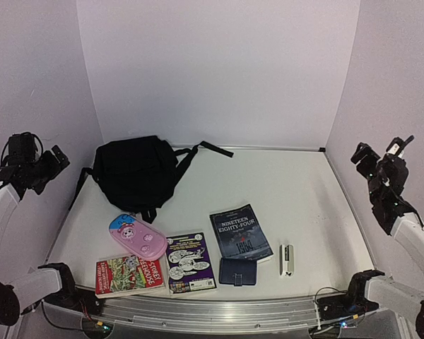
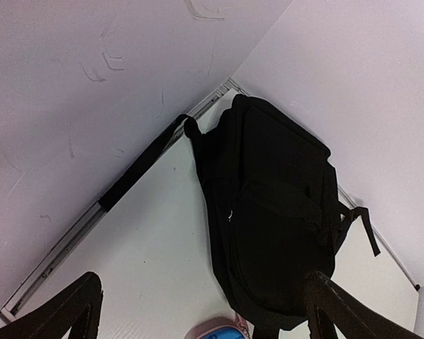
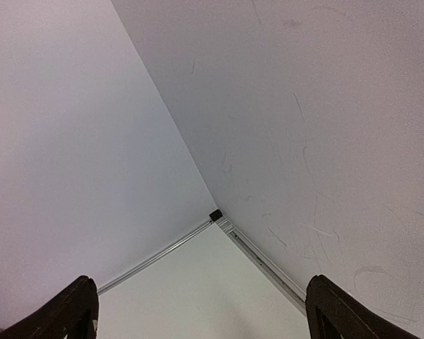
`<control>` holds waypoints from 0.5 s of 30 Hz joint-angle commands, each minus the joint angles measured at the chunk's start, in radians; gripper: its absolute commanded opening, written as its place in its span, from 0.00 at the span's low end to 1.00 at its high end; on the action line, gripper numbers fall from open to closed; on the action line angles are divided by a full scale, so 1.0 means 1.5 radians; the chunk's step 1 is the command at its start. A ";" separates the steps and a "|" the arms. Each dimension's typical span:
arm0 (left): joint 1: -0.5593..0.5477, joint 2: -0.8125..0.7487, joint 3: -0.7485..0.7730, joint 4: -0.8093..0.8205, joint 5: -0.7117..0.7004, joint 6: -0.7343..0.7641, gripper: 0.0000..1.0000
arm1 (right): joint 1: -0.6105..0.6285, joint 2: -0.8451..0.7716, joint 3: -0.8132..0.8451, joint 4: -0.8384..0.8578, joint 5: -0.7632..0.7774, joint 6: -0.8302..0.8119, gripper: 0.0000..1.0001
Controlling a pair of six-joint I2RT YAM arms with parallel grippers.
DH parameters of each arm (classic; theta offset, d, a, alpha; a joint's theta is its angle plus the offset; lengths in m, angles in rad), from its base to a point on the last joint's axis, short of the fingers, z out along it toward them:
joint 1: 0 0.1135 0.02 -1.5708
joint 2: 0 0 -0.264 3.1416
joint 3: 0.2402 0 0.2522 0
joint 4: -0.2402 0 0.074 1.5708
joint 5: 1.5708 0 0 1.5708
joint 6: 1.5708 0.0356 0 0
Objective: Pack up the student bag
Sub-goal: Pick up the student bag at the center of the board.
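Two grippers of mine hung above the table (image 1: 304,191), the left gripper (image 1: 53,161) at 9 o'clock and the right gripper (image 1: 360,157) at 3 o'clock. Both had their fingers spread wide and held nothing. My student bag (image 1: 134,171) lay flat toward 10 o'clock, straps trailing. Along 6 o'clock lay a red book (image 1: 129,275), a comic book (image 1: 189,263), a dark wallet (image 1: 238,272), a paperback (image 1: 240,233) titled "NINETEEN EIGHTY-FOUR" and a small white stapler-like thing (image 1: 287,260). A pink pencil case (image 1: 138,236) lay just beside the bag, at its 6 o'clock.
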State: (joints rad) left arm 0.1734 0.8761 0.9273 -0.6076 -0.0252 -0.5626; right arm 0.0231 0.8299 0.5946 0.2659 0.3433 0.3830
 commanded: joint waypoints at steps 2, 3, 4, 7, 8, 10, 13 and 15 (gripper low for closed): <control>0.000 0.019 0.048 -0.043 0.014 0.047 1.00 | 0.000 -0.005 0.028 -0.027 0.026 0.066 0.98; 0.000 0.023 0.054 -0.044 0.052 0.068 1.00 | 0.001 -0.005 0.030 -0.030 0.015 0.060 0.98; 0.000 0.026 0.061 -0.044 0.082 0.085 1.00 | 0.001 -0.004 0.031 -0.031 0.001 0.054 0.98; -0.015 0.032 0.078 -0.039 0.118 0.112 1.00 | 0.001 -0.002 0.037 -0.040 -0.035 0.030 0.98; -0.031 0.036 0.083 -0.037 0.115 0.120 1.00 | 0.000 -0.001 0.039 -0.042 -0.051 0.022 0.98; -0.086 0.057 0.097 -0.038 0.083 0.135 1.00 | 0.001 0.001 0.041 -0.045 -0.088 0.010 0.98; -0.237 0.118 0.130 -0.052 -0.016 0.148 0.96 | 0.001 0.011 0.048 -0.047 -0.155 -0.004 0.98; -0.336 0.172 0.150 -0.055 -0.082 0.163 0.96 | 0.002 0.019 0.053 -0.053 -0.181 -0.006 0.98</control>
State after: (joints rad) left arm -0.1089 1.0147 1.0731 -0.6659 0.0246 -0.3907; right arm 0.0231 0.8373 0.6220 0.1951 0.2023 0.4081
